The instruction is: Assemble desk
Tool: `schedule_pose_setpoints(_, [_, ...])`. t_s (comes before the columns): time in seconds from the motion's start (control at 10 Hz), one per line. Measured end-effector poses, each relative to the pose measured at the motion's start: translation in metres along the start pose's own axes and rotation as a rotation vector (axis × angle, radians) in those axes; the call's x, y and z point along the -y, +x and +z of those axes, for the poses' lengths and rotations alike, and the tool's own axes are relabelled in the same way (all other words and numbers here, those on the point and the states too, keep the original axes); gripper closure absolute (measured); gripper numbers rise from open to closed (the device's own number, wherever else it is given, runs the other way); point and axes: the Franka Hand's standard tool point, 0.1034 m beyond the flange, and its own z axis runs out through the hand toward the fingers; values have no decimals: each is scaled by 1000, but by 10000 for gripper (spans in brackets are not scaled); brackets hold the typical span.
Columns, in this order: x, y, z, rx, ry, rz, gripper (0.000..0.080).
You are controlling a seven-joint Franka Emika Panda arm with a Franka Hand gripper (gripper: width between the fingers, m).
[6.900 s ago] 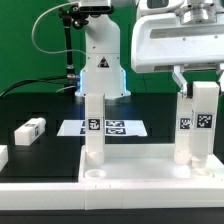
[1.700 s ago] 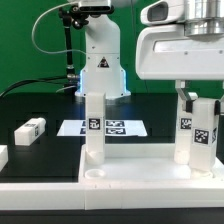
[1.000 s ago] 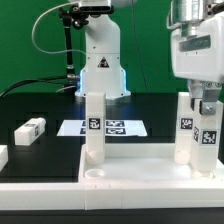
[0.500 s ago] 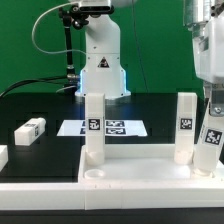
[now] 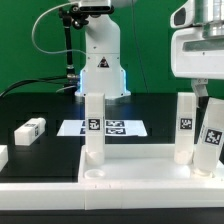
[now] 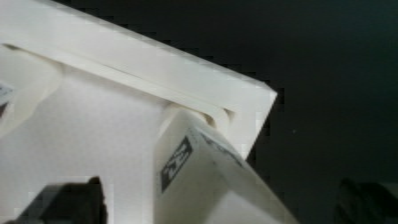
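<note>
**Leg let go at the right corner, and it leans**

Since a moment back the gripper (image 5: 203, 92) has let go of the right-hand leg and spread its jaws wide; it now hangs above that leg with nothing in its hold. Left behind, the near-right leg (image 5: 211, 141) tilts, its top tipping toward the exterior view's right, where earlier it was held upright under the fingers.

On the tabletop panel (image 5: 130, 170), at the near edge of the black table (image 5: 40, 105), two legs stand straight: the left leg (image 5: 94, 128) and the far-right leg (image 5: 186, 127), just beside the leaning one. A loose leg (image 5: 29, 129) lies well to the left on the table, and the marker board (image 5: 105, 127) sits flat behind the panel. From the wrist, the panel's rimmed corner and a tagged leg (image 6: 192, 165) show close below; whether that leg's foot is seated in its socket I cannot tell.

To my eye the step in hand is seating this third leg. Doing it well means coming down square over the leg, closing low on its sides, righting it plumb over the socket, then pressing or turning it home before letting go, and keeping clear of its upright neighbour.
</note>
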Motion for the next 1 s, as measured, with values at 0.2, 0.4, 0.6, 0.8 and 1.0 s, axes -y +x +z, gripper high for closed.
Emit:
schedule_pose_setpoints(0.2, [-1,1,1,-4,-5,-137,150])
schedule_pose_setpoints(0.4, [-6,16,3,-25,-22,-574,150])
schedule_pose_setpoints(0.6, [-7,25,3,-32,-14,-594,150])
schedule_pose_setpoints(0.8, [-7,25,3,-32,-13,-576,409])
schedule_pose_setpoints(1.0, [-8,25,3,-29,-14,-462,512])
